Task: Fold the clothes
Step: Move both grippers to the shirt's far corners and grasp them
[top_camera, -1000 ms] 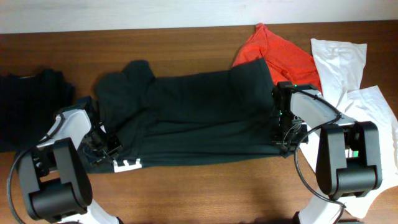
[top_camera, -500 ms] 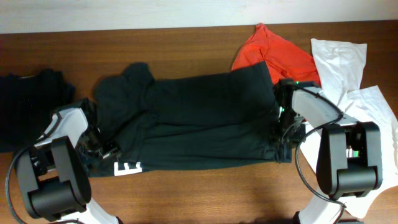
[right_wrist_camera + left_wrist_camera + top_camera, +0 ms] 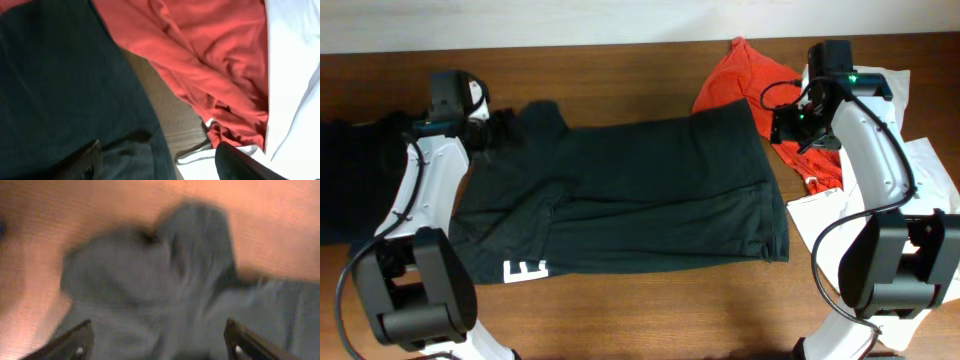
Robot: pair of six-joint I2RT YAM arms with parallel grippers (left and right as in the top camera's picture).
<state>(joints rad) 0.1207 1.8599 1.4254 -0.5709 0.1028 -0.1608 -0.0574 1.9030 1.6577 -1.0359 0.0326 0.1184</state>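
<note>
Black short-sleeved fabric T-shirt (image 3: 650, 200) with white block letters (image 3: 525, 268) lies doubled over across the middle of the brown wooden table (image 3: 650, 310). Left gripper (image 3: 157, 342) hangs over its bunched sleeve at upper left, jaws apparently apart and empty, though that view is blurred. Right gripper (image 3: 160, 157), jaws apart and empty, is by the crumpled orange-red shirt (image 3: 760, 85). Closing there could snag orange cloth along with the black. Count: one black, one orange-red, one dark shirt (image 3: 365, 150), seemingly two white shirts (image 3: 865, 95).

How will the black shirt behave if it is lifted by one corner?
Probably floppy: the black shirt lies in soft creases with a bunched sleeve, so it would likely sag and unfold. It looks thin, so probably light. Pushed on the table, it may wrinkle rather than slide.
</note>
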